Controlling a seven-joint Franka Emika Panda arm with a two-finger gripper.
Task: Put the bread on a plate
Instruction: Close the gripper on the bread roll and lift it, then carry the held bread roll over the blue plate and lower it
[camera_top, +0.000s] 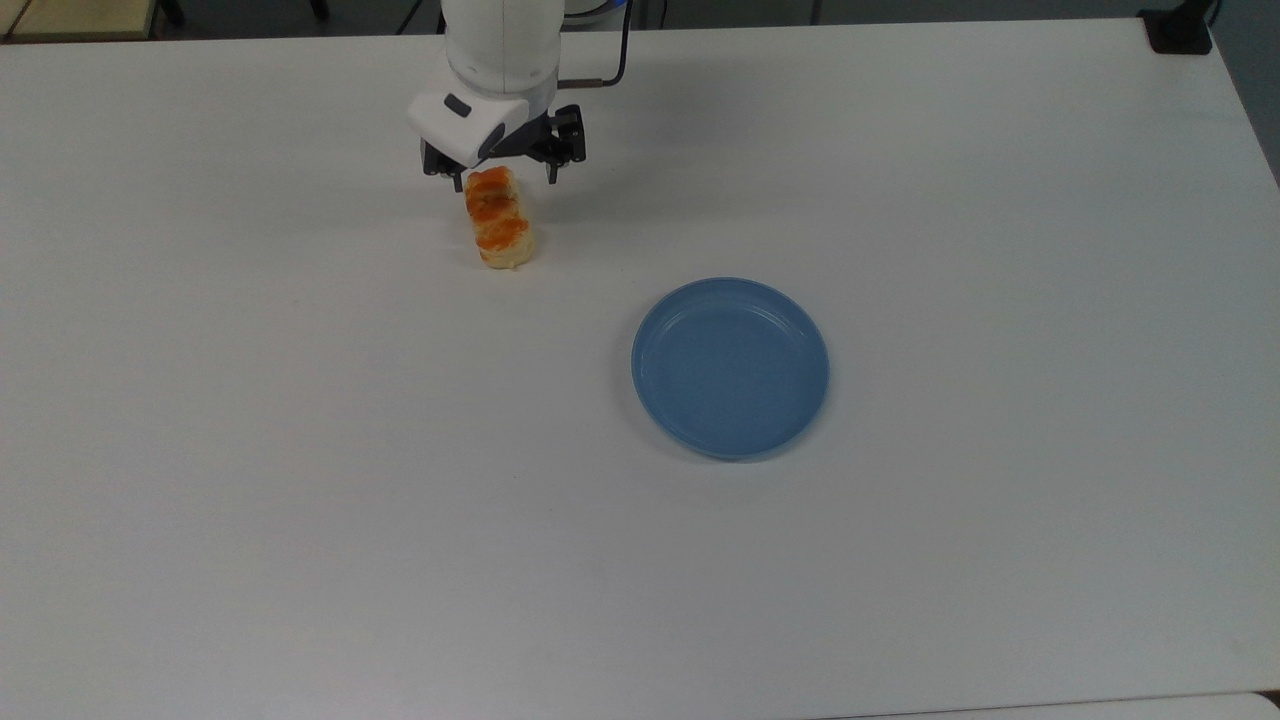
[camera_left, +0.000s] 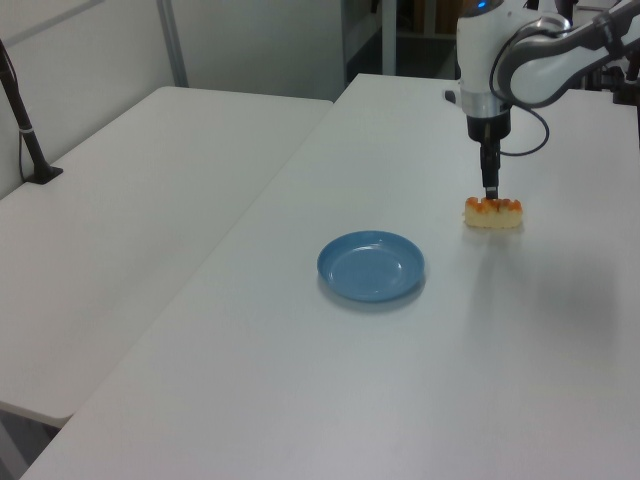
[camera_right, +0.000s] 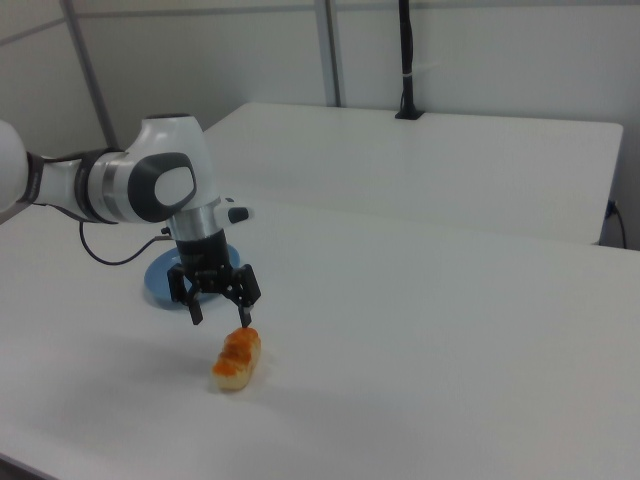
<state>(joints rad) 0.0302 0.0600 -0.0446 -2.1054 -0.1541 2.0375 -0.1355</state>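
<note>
The bread (camera_top: 497, 220), a small beige loaf with orange-brown patches, lies on the white table at the top view's upper left. My gripper (camera_top: 502, 180) is open and hangs low over the loaf's far end, one finger on each side and apart from it. In the right view the gripper (camera_right: 220, 320) sits just above the end of the bread (camera_right: 237, 360), with one fingertip (camera_right: 243, 322) close to its top. The left view has the gripper (camera_left: 490, 190) directly over the bread (camera_left: 493, 213). The blue plate (camera_top: 730, 368) lies bare, well apart from the loaf, toward the top view's lower right.
A second white table (camera_left: 150, 170) adjoins this one on the left view's left, with a black clamped post (camera_left: 25, 130) on it. Another black clamp (camera_top: 1180, 30) sits at the top view's upper right corner. Wide bare tabletop surrounds the plate (camera_left: 371, 266).
</note>
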